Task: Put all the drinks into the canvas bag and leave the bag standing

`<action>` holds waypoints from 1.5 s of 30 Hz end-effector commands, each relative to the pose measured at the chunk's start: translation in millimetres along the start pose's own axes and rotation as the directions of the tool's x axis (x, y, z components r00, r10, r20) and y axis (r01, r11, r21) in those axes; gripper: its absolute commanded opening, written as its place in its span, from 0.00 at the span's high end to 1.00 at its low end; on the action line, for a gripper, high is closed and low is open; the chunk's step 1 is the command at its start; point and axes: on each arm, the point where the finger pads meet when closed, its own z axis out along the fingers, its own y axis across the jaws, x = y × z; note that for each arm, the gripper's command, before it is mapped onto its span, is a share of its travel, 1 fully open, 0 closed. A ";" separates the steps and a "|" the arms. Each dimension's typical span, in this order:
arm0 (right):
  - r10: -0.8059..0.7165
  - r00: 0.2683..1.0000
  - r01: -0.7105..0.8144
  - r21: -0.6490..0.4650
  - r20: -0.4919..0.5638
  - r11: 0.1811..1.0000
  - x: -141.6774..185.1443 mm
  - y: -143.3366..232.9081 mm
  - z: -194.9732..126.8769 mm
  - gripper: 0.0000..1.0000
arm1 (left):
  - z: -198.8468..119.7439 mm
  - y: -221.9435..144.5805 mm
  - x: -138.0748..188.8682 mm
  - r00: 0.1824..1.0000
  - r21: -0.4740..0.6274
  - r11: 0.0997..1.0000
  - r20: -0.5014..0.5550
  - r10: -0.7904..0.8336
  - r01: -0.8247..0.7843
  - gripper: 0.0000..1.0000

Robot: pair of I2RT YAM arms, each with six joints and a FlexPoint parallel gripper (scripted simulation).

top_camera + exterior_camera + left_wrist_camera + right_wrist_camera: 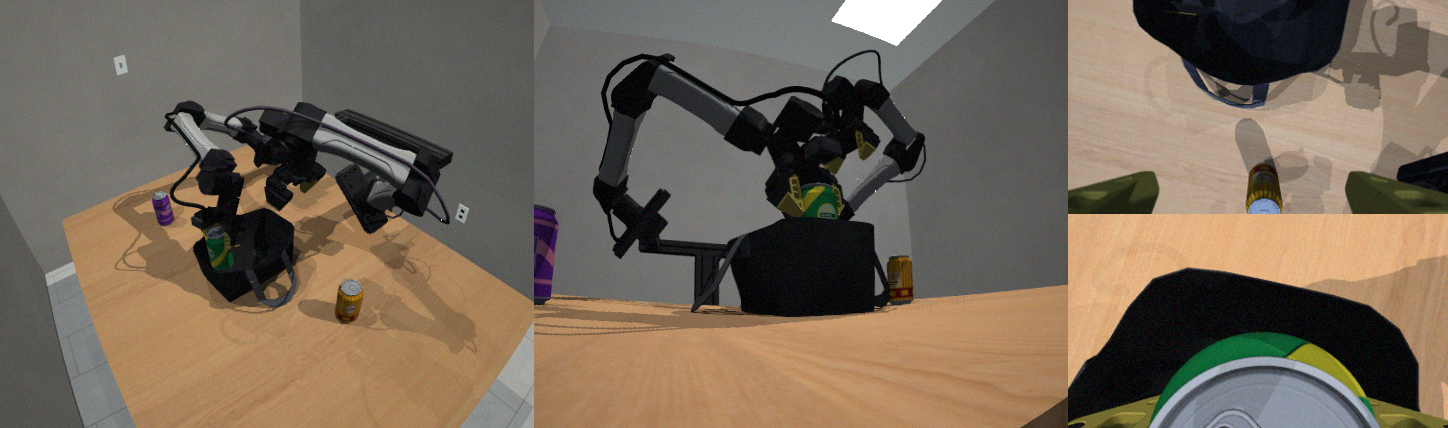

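Note:
My right gripper (pixel 220 242) (pixel 817 204) (pixel 1261 401) is shut on the upright green can (pixel 218 256) (pixel 820 196) (pixel 1211 353). The can is at the mouth of the black bag (pixel 231 285) (pixel 804 270) (pixel 1259 53) (pixel 1211 300); the near wall hides its lower part in the exterior view. The bag stands with its walls up. My left gripper (pixel 294 194) (pixel 850 153) (pixel 1252 180) is open and empty, high beyond the bag in the top view. An orange can (pixel 348 303) (pixel 900 280) (pixel 1264 183) and a purple can (pixel 163 209) (pixel 544 255) stand on the table.
One bag strap (pixel 292 287) (pixel 1211 96) hangs out toward the orange can; another strap (pixel 721 272) hangs on the other side. Only my right arm reaches down to the bag. The wooden table (pixel 240 370) (pixel 784 370) extends well past the bag and cans.

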 end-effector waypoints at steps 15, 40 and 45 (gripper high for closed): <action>0.046 0.997 -0.044 -0.035 0.066 0.998 -8.1 8.8 13.2 0.33 | -10.8 0.6 -3.1 0.999 -0.001 1.000 0.032 -0.014 0.014 0.00; 0.050 0.996 -0.048 -0.034 0.072 0.998 -2.0 4.8 32.8 0.33 | -10.8 0.6 -3.1 0.999 -0.001 1.000 0.032 -0.014 0.014 0.00; 0.047 0.994 -0.043 -0.043 0.097 0.998 -8.4 7.1 20.7 0.33 | -10.8 0.6 -3.1 0.999 -0.001 1.000 0.032 -0.014 0.014 0.00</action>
